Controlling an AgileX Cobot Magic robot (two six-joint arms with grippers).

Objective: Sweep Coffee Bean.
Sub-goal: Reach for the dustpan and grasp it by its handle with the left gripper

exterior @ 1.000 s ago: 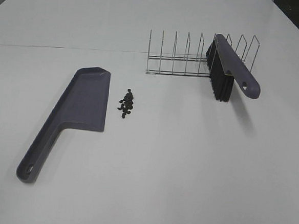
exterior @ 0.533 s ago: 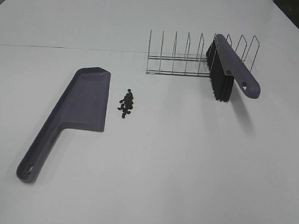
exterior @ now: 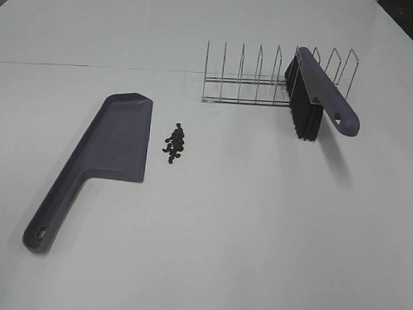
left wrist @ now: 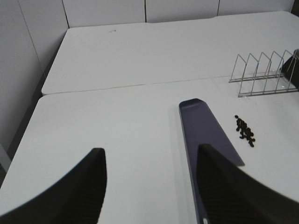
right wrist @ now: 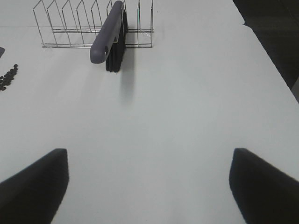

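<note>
Exterior high view: a white counter (exterior: 257, 236), with no robot arm in sight. The coffee beans (exterior: 175, 143) lie in 1 small dark cluster near the middle. They sit just beside the long right-hand edge of a grey-purple dustpan (exterior: 119, 138), not touching it. The dustpan lies flat. Its long axis runs from the handle, nearest the robot on the left, away to the pan's far end. Well apart to the right, a matching brush (exterior: 317, 92) stands bristles down in a wire rack (exterior: 244, 79). Its handle juts out toward the robot's side.

Left wrist view: the left fingers (left wrist: 79, 191) stand apart and hold nothing. The dustpan lies straight ahead of them with its handle pointing back at them. The beans are further on, on the pan's rack side.

Right wrist view: the right fingers (right wrist: 37, 186) are spread wide and empty. The brush is ahead with its handle end toward them, and the beans sit far off at the edge of the view.

Sweeping looks not yet begun. The right arm is nearer the brush and the left arm nearer the dustpan. The beans would likely need pushing leftward across the short gap, crosswise to the pan's long axis.
</note>
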